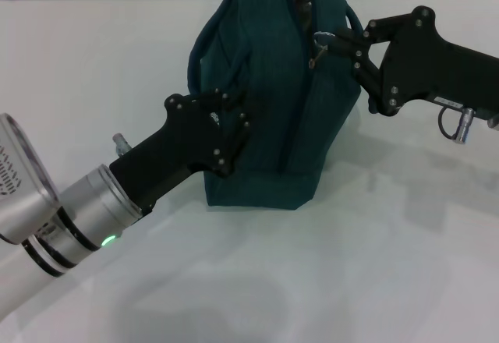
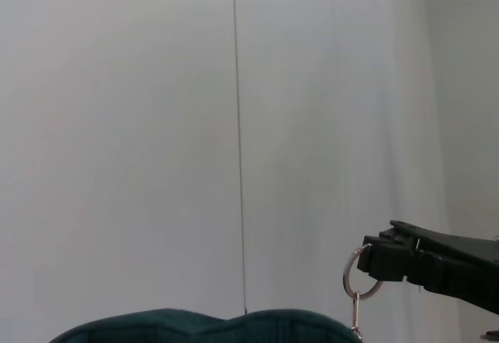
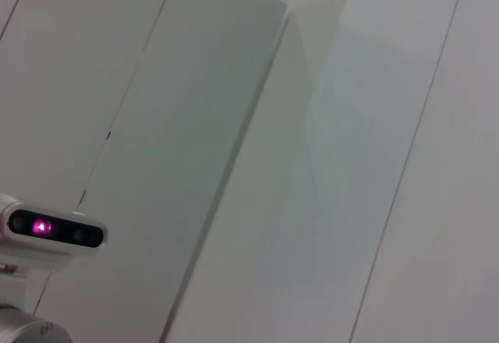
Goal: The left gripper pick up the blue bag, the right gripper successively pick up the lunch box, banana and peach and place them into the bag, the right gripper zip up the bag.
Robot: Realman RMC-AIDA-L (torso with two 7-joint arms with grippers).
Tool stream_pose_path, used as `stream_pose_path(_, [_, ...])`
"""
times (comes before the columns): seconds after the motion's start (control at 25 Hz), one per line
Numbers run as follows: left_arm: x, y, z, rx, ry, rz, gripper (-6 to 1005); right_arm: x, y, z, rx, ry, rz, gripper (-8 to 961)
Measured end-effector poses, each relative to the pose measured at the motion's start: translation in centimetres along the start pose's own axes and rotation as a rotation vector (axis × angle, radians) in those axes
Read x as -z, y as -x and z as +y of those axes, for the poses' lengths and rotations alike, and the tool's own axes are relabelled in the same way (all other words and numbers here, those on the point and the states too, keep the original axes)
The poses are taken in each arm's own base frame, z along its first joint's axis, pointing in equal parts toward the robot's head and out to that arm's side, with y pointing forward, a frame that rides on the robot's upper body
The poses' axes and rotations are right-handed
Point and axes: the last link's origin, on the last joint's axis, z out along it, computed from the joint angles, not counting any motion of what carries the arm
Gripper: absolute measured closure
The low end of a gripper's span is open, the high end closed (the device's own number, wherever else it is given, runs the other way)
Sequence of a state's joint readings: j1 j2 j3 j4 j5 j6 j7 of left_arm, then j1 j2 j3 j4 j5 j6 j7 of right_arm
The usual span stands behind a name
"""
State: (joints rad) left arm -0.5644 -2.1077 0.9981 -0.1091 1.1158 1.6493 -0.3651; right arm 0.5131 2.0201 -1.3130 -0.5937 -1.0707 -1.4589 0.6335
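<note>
Now at the zip step: right hand (image 1: 331, 43), upper right of frame, pinches the metal ring pull (image 2: 357, 274) at the top of the blue bag (image 1: 273, 109), centre frame on the white tabletop (image 1: 374, 265). Left hand (image 1: 234, 129) is closing on the bag's left side fabric, to brace it. Next: draw the pull along the zipper. Lunch box, banana, peach not visible, presumably inside. Nothing obstructs.

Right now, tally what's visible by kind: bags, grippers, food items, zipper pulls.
Bags: 1, the blue bag, upright on the table.
Grippers: 2, the left gripper on the bag's side, the right gripper at the zipper.
Zipper pulls: 1, the ring pull, in the right gripper's fingers.
Food items: 0 in view.
Total: 4.
</note>
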Motion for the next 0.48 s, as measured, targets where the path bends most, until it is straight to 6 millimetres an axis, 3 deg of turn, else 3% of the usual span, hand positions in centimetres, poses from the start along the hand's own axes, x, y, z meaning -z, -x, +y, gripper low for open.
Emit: stream_pose_path(0.48, [0.14, 0.13, 0.45, -0.018, 0.037, -0.011, 924, 0.1, -0.06, 0.08, -0.002, -0.001, 0.001, 931])
